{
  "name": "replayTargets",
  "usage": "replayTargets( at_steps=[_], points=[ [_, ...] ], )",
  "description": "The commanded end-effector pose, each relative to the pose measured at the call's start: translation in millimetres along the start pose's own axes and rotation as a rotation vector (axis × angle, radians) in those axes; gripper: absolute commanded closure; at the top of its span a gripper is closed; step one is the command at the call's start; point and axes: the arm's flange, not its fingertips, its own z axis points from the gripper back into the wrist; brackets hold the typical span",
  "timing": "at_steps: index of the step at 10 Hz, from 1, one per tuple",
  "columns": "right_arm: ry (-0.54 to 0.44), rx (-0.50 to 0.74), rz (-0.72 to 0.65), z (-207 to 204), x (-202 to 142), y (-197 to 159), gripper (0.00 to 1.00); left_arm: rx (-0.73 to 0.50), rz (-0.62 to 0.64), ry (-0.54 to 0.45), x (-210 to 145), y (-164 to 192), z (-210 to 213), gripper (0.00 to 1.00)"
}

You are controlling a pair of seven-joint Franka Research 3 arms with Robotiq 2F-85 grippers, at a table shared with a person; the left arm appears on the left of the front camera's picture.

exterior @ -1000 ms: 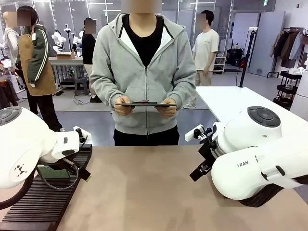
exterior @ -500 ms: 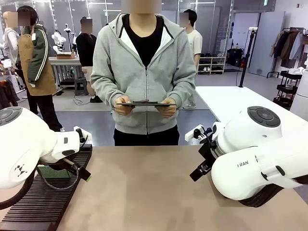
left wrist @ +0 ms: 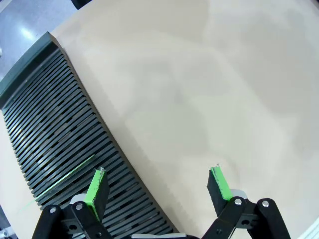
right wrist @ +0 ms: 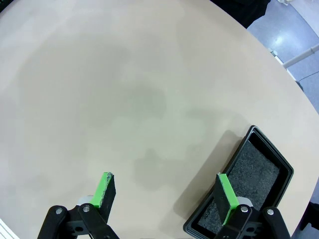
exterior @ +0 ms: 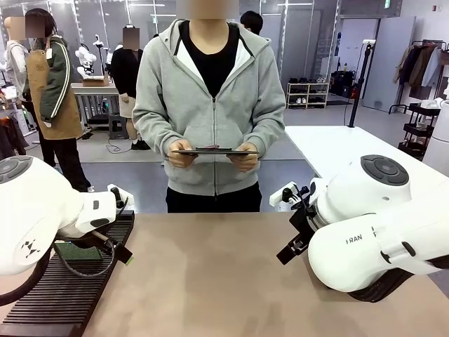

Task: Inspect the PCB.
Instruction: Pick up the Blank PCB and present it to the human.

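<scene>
Background person (exterior: 251, 20) walked left behind hooded person (exterior: 210, 105), dark panel (exterior: 214, 150) perhaps nudged right

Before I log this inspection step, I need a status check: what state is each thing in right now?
Left gripper, open, empty.
Right gripper, open, empty.
PCB, resting on the slotted rack, unheld.
Black tray, on the table, nothing seen in it.
Dark panel, held level in the person's hands.
</scene>
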Motion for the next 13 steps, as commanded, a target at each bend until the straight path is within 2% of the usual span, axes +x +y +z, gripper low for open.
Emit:
replayTargets(
  at_steps=[1, 8, 9, 10, 12, 13],
  points=[
    [0.000, 0.001, -0.003, 0.0, 0.0, -0.1, 0.00, 0.000, 0.001, 0.000, -0.1, 0.4, 0.0, 0.00],
    [0.000, 0.001, -0.003, 0.0, 0.0, -0.1, 0.00, 0.000, 0.000, 0.000, 0.0, 0.0, 0.0, 0.00],
    [0.000, 0.000, 0.000, 0.0, 0.0, 0.0, 0.00, -0.014, -0.009, 0.030, 11.5, 18.5, 9.2, 0.00],
    [0.012, 0.004, -0.019, 6.6, 4.4, -18.3, 0.00, -0.096, -0.022, 0.060, 17.0, 33.8, 18.6, 0.00],
    [0.043, 0.148, -0.104, 12.6, -0.3, -58.5, 0.00, -0.280, 0.030, 0.128, 13.7, 66.5, 35.7, 0.00],
    [0.048, 0.248, -0.152, 16.5, -6.1, -79.7, 0.00, -0.336, 0.033, 0.141, 9.8, 81.1, 46.0, 0.00]
  ],
)
